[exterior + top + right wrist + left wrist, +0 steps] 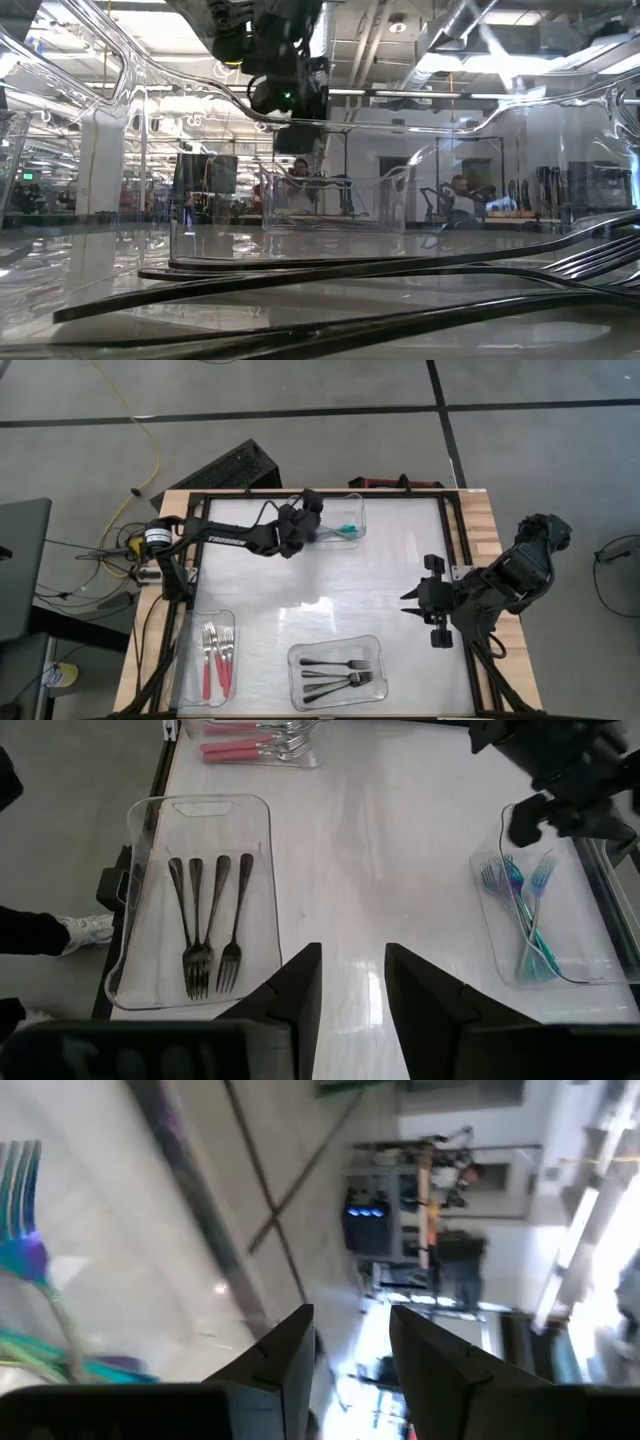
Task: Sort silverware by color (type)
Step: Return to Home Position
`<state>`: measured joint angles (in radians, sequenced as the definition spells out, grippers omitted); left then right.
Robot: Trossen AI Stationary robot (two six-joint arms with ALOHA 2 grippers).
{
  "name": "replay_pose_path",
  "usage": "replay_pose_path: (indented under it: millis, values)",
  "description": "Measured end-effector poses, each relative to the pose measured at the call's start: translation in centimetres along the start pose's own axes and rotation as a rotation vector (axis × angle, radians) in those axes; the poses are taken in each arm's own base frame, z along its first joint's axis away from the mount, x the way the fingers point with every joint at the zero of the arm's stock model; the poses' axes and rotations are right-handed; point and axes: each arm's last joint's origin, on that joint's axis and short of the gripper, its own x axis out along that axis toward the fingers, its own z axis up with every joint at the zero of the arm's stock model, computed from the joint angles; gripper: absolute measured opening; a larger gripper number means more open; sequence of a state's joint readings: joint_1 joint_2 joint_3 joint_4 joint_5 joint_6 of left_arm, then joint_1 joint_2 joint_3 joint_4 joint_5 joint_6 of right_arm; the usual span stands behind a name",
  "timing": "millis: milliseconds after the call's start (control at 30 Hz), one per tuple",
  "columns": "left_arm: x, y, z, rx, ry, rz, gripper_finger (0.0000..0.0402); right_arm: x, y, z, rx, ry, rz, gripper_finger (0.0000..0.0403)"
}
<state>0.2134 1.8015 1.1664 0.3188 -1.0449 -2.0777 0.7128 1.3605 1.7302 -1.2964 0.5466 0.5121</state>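
Several teal forks (346, 530) (525, 915) lie flat in the clear far bin (357, 503). My left gripper (350, 1325) (318, 528) hovers over that bin's left end, open, with nothing between its fingers. The forks (25, 1240) lie off to its side. Several black forks (336, 672) (210, 925) lie in a clear bin (150, 820) at the near edge. Red-handled forks (217, 656) (245, 745) lie in a bin at the near left. My right gripper (352, 960) (408, 600) waits open, raised above the table's right side.
The low view looks out through the black-fork bin, with fork handles (400, 275) close in front and the far bin (335, 205) beyond. A dark frame rail (455, 540) borders the white table top. People sit in the room behind (298, 170).
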Motion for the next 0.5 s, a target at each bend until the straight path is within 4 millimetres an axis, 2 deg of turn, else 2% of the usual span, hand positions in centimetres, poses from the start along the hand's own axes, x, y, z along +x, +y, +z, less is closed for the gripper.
replay_pose_path:
  millis: [100, 167, 267, 367, 500]
  values:
    - [0.1, -1.4, -0.5, 0.101, 0.063, -0.065, 0.0115, 0.0, 0.0, 0.0, 0.000, 0.000, 0.000, 0.0134]
    - [0.2, -3.0, -0.8, 0.320, 0.166, -0.132, 0.0113, 0.0, 0.0, 0.0, -0.001, 0.003, -0.002, 0.0134]
    - [-0.1, -5.6, -1.0, 0.702, 0.354, -0.325, 0.0112, 0.0, 0.0, -0.1, -0.001, 0.007, -0.002, 0.0134]
    - [-1.1, -7.4, -0.9, 0.943, 0.557, -0.461, 0.0111, 0.0, 0.0, -0.1, 0.011, 0.021, 0.021, 0.0134]
    - [-3.3, -9.6, 0.5, 1.129, 0.800, -0.465, 0.0111, 0.1, 0.3, -0.2, 0.018, 0.054, 0.078, 0.0134]
